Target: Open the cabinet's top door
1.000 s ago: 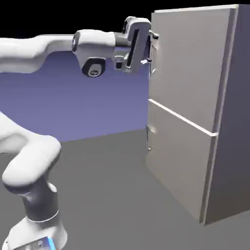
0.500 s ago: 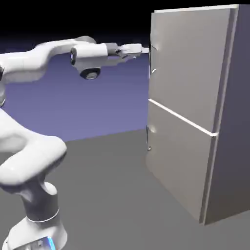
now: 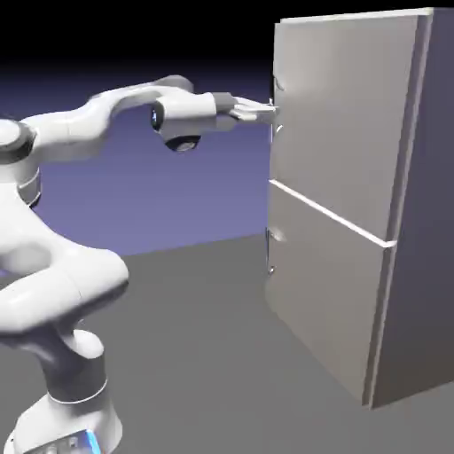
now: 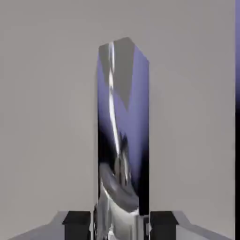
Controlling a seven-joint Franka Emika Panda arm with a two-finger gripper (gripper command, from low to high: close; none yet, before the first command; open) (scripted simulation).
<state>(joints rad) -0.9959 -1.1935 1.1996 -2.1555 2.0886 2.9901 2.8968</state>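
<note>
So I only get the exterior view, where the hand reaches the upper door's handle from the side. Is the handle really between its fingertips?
Observer: Yes. The hand view shows one dark fingertip of the hand on each side of the upper handle, right up against it.

Visitor: What does the handle's front look like? I only see it edge-on.

Observer: Shiny, like a mirror: it carries blue-violet and grey reflections, while the upper door around it is plain grey.
</note>
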